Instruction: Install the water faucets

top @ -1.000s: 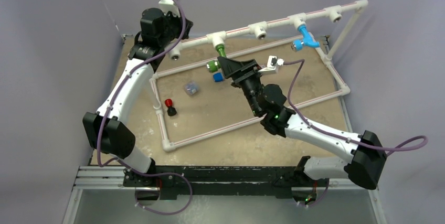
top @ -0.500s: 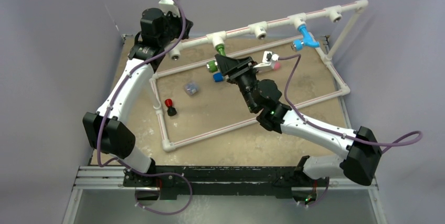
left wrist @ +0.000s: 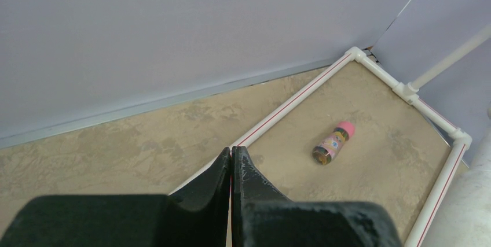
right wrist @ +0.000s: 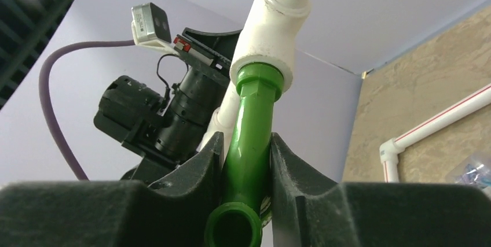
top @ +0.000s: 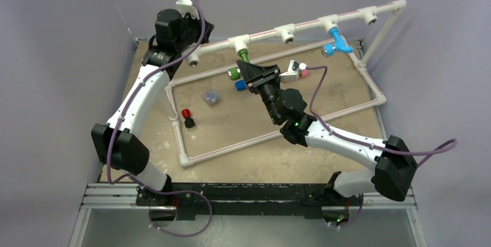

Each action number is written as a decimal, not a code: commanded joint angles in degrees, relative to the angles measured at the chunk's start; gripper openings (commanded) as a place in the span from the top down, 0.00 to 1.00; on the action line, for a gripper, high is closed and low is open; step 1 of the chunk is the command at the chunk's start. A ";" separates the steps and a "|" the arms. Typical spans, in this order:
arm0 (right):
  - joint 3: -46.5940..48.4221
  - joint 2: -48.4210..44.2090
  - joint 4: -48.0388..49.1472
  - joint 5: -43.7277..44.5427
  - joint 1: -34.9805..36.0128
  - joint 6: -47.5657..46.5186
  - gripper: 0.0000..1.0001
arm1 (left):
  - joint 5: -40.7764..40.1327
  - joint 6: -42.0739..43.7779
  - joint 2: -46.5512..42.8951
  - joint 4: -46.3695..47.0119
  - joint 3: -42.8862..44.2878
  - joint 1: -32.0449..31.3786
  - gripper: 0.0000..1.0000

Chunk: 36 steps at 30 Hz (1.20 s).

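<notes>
A bright green water faucet [right wrist: 249, 137] hangs from a white T-fitting [right wrist: 269, 33] on the raised pipe, its round mouth [right wrist: 233, 229] toward the camera. My right gripper [right wrist: 246, 143] is shut on its spout, one finger pressed against each side. From above, the green water faucet [top: 237, 66] sits just left of the right gripper [top: 246, 73]. A light blue water faucet [top: 336, 41] hangs from a fitting farther right on the same pipe. Near the pipe's left end, my left gripper [left wrist: 231, 150] is shut on nothing, above a floor pipe.
A white pipe frame [top: 278, 131] lies on the tan table. Inside it are a small blue piece [top: 239, 85], a clear piece [top: 211, 97], a red-and-black piece [top: 187, 117] and a pink-capped cylinder [top: 302, 73]. The cylinder [left wrist: 333, 143] lies on its side.
My right gripper's jaws have closed onto the green faucet, and the right arm has shifted slightly left with its wrist turned. The left arm has not moved.
</notes>
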 commanded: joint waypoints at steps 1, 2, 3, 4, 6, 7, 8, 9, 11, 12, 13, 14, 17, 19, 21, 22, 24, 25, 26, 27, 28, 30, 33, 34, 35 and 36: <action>-2.42 -0.85 3.18 0.40 -0.06 6.09 1.00 | 2.09 -0.91 4.51 -10.85 -4.97 -0.29 1.00; -2.86 -0.84 3.92 0.52 -0.08 7.93 1.00 | 2.17 -0.91 4.49 -10.85 -4.97 -0.25 1.00; -3.82 -0.86 5.16 0.60 -0.14 10.05 1.00 | 2.20 -0.91 4.51 -10.86 -4.97 -0.26 1.00; -4.69 -0.68 6.14 0.49 -0.23 12.59 1.00 | 2.20 -0.91 4.51 -10.84 -4.97 -0.29 1.00; -6.29 -0.26 8.55 -0.41 -0.76 18.79 1.00 | 2.11 -0.91 4.41 -10.82 -4.97 -0.29 1.00; -7.33 0.23 10.36 -1.43 -1.11 21.40 1.00 | 2.10 -0.91 4.41 -10.89 -4.91 -0.29 1.00; -7.82 0.70 11.77 -2.19 -1.49 24.37 1.00 | 2.11 -0.91 4.40 -10.93 -4.89 -0.29 1.00; -8.10 1.38 13.18 -2.93 -1.79 27.07 1.00 | 2.18 -0.91 4.42 -10.91 -4.89 -0.31 1.00; -8.34 3.15 16.18 -4.41 -2.07 32.67 1.00 | 2.20 -0.99 4.30 -10.93 -4.97 -0.29 1.00; -8.48 4.07 18.01 -5.06 -2.16 34.67 1.00 | 2.18 -1.00 4.38 -10.93 -4.97 -0.37 1.00; -8.37 4.88 20.02 -5.58 -2.25 35.55 1.00 | 2.25 -1.00 4.42 -10.93 -4.91 -0.38 1.00; -7.95 5.60 21.54 -5.95 -2.34 36.55 1.00 | 2.28 -1.00 4.42 -10.93 -4.89 -0.37 1.00; -6.13 6.87 22.83 -6.72 -2.28 37.89 1.00 | 2.20 -0.93 4.50 -10.93 -4.89 -0.38 1.00; -5.36 6.94 22.83 -6.43 -2.41 38.09 1.00 | 2.12 -0.91 4.55 -10.93 -4.89 -0.38 1.00; -4.80 6.71 22.55 -6.35 -2.63 37.22 1.00 | 2.07 -0.83 4.56 -10.96 -4.80 -0.38 1.00; -4.64 6.47 22.21 -6.34 -2.67 36.46 1.00 | 2.03 -0.83 4.57 -10.94 -4.80 -0.38 1.00; -4.33 5.81 21.35 -6.12 -2.65 34.58 1.00 | 1.94 -0.80 4.75 -10.98 -4.67 -0.38 1.00; -4.30 5.47 21.06 -6.11 -2.72 33.35 1.00 | 2.00 -0.82 4.85 -10.95 -4.63 -0.38 1.00; -4.23 5.07 20.68 -6.01 -2.65 31.73 1.00 | 1.94 -0.83 4.92 -11.05 -4.58 -0.38 1.00; -4.14 4.57 20.34 -5.83 -2.63 30.01 1.00 | 1.94 -0.83 5.02 -11.09 -4.62 -0.38 1.00; -4.08 4.07 20.03 -5.74 -2.69 28.19 1.00 | 1.98 -0.83 5.04 -11.06 -4.62 -0.38 1.00; -3.57 2.79 18.71 -5.71 -2.70 24.58 1.00 | 1.79 -0.83 5.04 -11.02 -4.62 -0.36 1.00; -2.56 1.42 15.41 -5.54 -2.65 19.92 1.00 | 1.44 -0.74 5.04 -11.07 -4.69 -0.38 1.00; -2.40 1.10 14.53 -5.88 -2.67 19.02 1.00 | 1.41 -0.66 5.08 -10.98 -4.77 -0.38 1.00; -2.46 0.80 13.91 -5.89 -2.71 18.31 0.98 | 1.40 -0.71 5.17 -10.94 -4.79 -0.38 1.00; -2.66 0.42 13.64 -5.89 -2.68 17.40 0.97 | 1.49 -0.78 5.21 -10.98 -4.80 -0.38 1.00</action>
